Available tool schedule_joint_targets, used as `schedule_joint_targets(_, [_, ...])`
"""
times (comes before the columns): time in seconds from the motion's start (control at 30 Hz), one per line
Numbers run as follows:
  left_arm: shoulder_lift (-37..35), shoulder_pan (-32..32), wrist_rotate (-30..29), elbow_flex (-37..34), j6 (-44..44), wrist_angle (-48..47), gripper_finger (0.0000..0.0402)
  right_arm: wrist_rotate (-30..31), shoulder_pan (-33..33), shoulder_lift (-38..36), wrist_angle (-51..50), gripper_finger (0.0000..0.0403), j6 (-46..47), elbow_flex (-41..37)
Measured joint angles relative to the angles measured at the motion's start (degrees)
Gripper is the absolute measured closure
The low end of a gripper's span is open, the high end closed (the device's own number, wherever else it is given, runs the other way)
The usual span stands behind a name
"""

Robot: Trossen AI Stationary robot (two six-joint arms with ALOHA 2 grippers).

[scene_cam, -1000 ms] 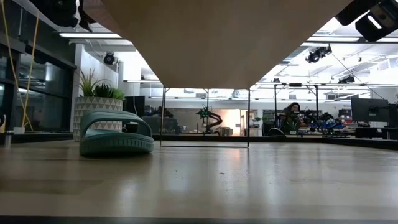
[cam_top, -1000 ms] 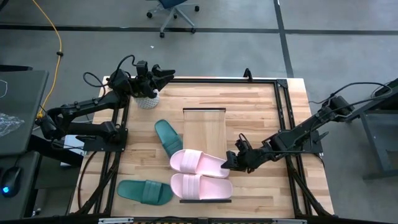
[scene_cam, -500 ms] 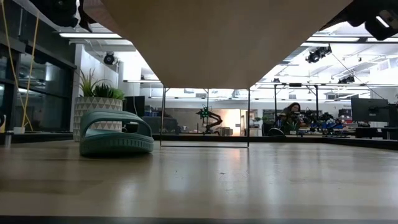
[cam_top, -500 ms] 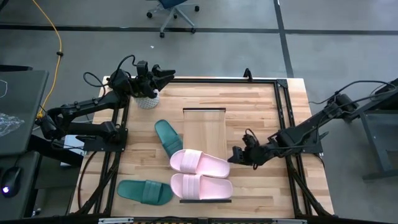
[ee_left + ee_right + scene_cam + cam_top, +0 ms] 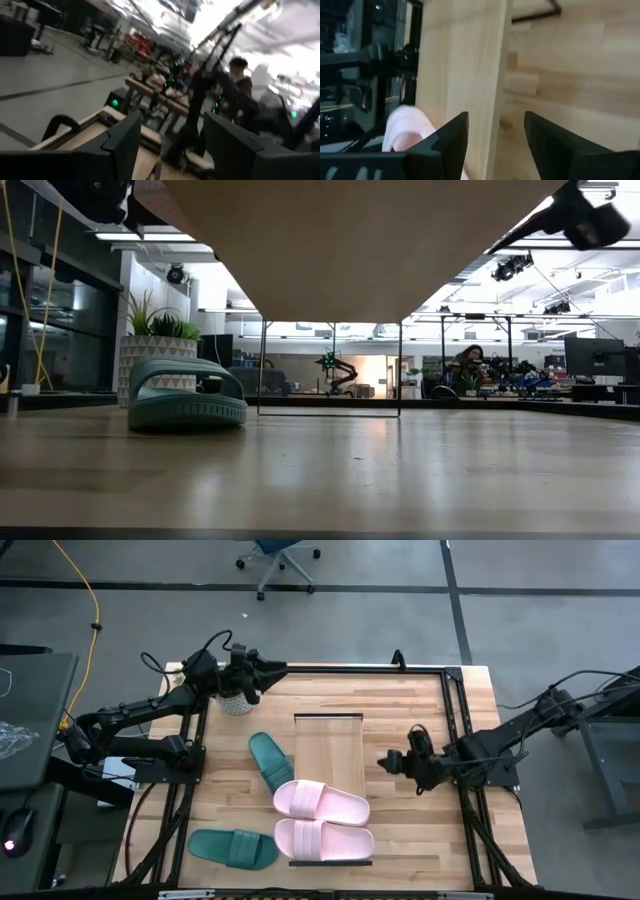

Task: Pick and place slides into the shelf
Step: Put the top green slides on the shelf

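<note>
Right gripper (image 5: 384,762) hangs half open and empty mid-frame beside the shelf (image 5: 328,745), pink slides (image 5: 322,802) already on it lower centre, and a careless sweep could knock them askew.

From my screen the tabletop (image 5: 410,840) looks like jointed wood strips with a soft sheen. The shelf (image 5: 328,745) is paler, smooth wood edged in thin black metal. The pink slides (image 5: 322,821) and the green slides (image 5: 250,802) look like matt rubber with ribbed straps. The plant pot (image 5: 150,360) at the far left corner shows a patterned, dull surface.
</note>
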Motion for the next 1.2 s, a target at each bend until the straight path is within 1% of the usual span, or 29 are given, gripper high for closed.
schedule_joint_targets(0.1, [0.0,0.0,4.7,0.0,1.9,-0.7,0.0197,0.9,-1.9,-1.1,-0.4,0.0219,-3.6,0.0])
schedule_joint_targets(0.17, [0.0,1.0,9.1,0.0,2.0,-0.6,0.0197,1.0,-3.2,-1.8,-0.4,0.0219,-5.9,0.0])
schedule_joint_targets(0.23, [-0.1,2.9,14.0,0.0,1.8,-0.8,0.0197,0.9,-4.5,-2.4,-0.4,0.0219,-8.1,0.0])
schedule_joint_targets(0.43, [-1.3,11.2,22.3,0.0,-0.3,-1.2,0.0197,0.4,-9.2,-4.2,-0.3,0.0219,-14.8,0.0])
schedule_joint_targets(0.53, [-1.7,14.6,27.7,0.0,-1.6,-1.7,0.0197,-0.7,-12.1,-5.5,-0.3,0.0219,-18.3,0.0])
schedule_joint_targets(0.67, [-2.7,17.2,35.5,0.0,-3.4,-1.8,0.0197,-2.1,-15.8,-7.5,-0.1,0.0219,-22.2,0.0])
schedule_joint_targets(0.73, [-3.5,17.6,38.2,0.0,-3.8,-3.5,0.0197,-3.1,-17.7,-8.5,-0.1,0.0219,-24.0,0.0])
schedule_joint_targets(0.87, [-5.3,17.5,41.4,0.0,-3.3,-9.8,0.0197,-4.2,-21.2,-10.1,0.2,0.0219,-27.1,0.0])
schedule_joint_targets(1.0, [-7.7,17.5,43.7,0.0,-0.1,-17.7,0.0203,-6.3,-25.0,-10.7,1.5,0.0219,-30.9,0.0])
schedule_joint_targets(1.2, [-12.4,17.5,43.5,0.0,6.8,-33.1,0.0249,-11.6,-29.7,-10.7,3.1,0.0219,-35.4,0.0])
